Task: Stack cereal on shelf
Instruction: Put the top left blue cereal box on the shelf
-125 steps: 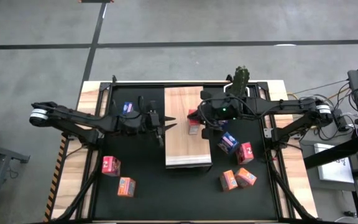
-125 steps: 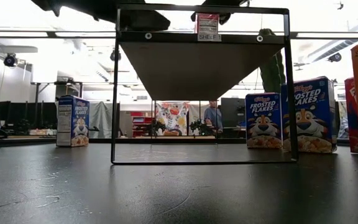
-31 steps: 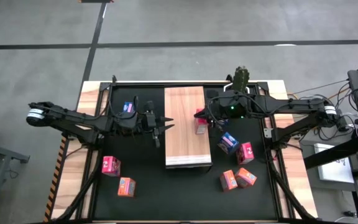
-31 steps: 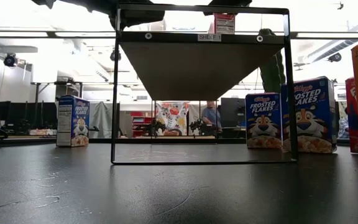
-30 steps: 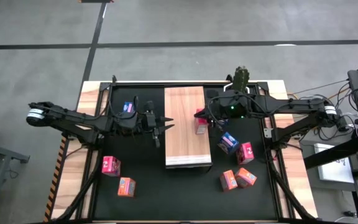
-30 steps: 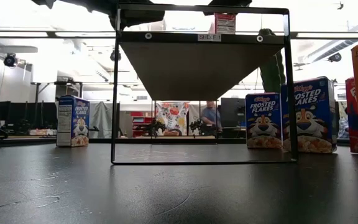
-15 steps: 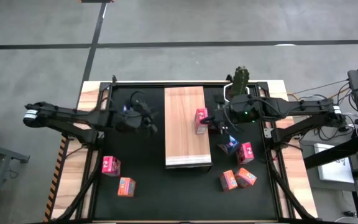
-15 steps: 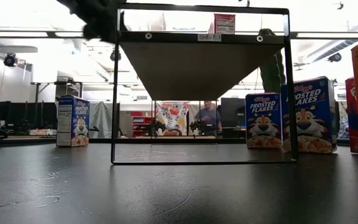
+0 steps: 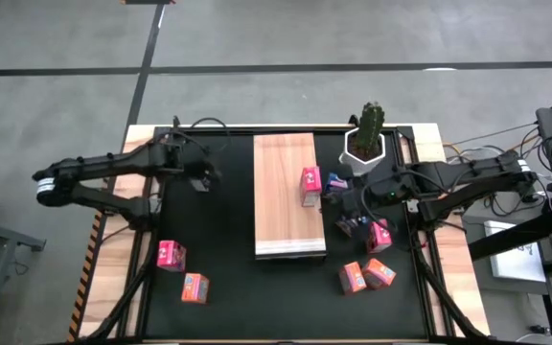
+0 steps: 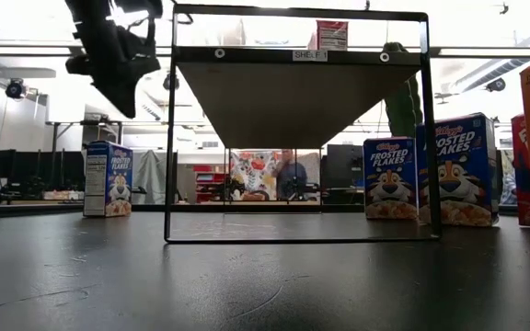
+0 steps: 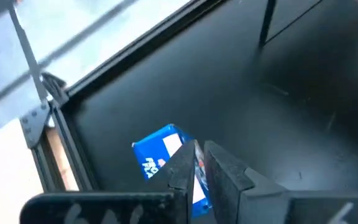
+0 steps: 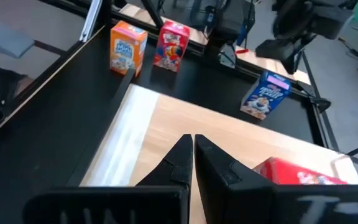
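One pink-red box (image 9: 310, 185) stands alone on the shelf (image 9: 284, 206), near its right edge, and the right gripper (image 12: 192, 144) hangs just off that side with its fingers pressed together, holding nothing. Over on the left, the left gripper (image 11: 199, 163) sits above a blue box (image 11: 165, 158) on the mat (image 9: 220, 268), fingers together as well. More boxes wait on the mat: two front left (image 9: 172, 255), a cluster front right (image 9: 365, 274).
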Tool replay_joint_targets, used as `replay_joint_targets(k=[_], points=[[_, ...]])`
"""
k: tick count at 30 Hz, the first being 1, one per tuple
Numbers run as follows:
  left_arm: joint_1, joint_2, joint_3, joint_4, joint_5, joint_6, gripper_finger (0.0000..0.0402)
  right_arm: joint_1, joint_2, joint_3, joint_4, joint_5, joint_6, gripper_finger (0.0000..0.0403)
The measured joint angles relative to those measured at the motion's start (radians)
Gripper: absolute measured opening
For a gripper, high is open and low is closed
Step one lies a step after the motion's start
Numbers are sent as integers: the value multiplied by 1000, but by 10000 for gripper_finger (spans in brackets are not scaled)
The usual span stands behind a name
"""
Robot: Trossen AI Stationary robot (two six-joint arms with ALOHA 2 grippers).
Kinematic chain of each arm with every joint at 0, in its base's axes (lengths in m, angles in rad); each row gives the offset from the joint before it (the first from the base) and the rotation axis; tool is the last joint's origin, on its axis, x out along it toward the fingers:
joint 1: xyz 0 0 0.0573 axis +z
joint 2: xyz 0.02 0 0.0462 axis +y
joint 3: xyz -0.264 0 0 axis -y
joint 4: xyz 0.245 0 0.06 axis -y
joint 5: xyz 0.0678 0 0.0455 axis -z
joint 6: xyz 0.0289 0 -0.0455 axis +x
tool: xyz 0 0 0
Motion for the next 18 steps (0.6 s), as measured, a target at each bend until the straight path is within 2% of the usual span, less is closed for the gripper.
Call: replay_joint_targets(k=[4,7,12,18], points=[[32,-1,-4,-3,120,16,41,0,-23,-48,12,0,14,9],[48,-1,-8,-40,156,17,77,0,-41,-103,53,1,9,9],[60,-1,-13,-65,145,-55,162,0,-75,-176,117,0,2,9],[63,8,-23,-62,52,-108,248,0,-119,-215,129,-1,0,9]])
